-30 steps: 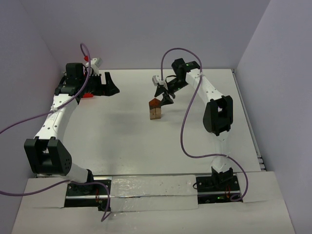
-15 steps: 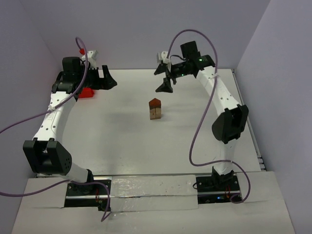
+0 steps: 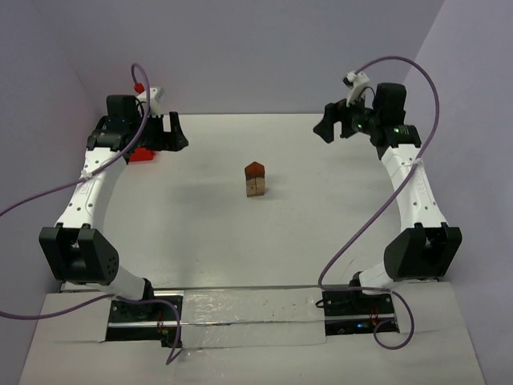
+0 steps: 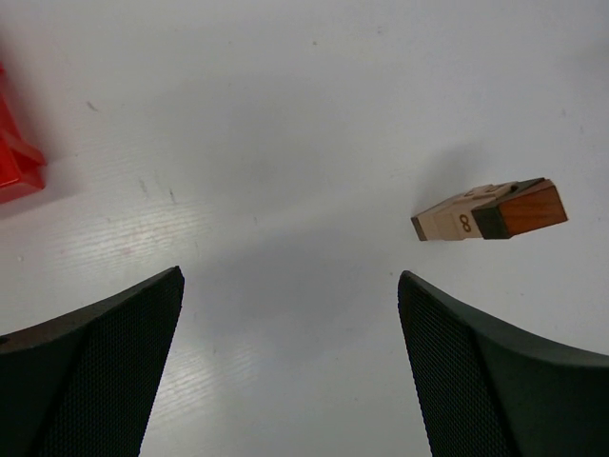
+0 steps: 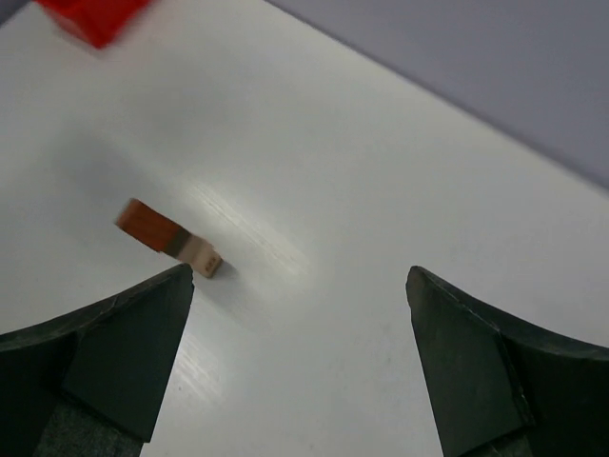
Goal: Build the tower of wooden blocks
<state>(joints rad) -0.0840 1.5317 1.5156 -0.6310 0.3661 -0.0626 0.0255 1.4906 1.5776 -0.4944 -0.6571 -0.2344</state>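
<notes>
While L tool (image 3: 174, 133) and R tool (image 3: 329, 128) are wide open (both empty), the tan-brown wooden block tower (image 3: 255, 184) w/ reddish wedge top (image 3: 254, 168) could be toppled by a careless sweep.

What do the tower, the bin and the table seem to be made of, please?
The tower looks like matte wood: tan and dark blocks under a reddish-brown wedge, with natural colour variation. The bin is probably plastic: uniform bright red, slightly glossy. The table is smooth and white, perhaps laminate or plastic: soft sheen, with faint scuffs in the left wrist view.
</notes>
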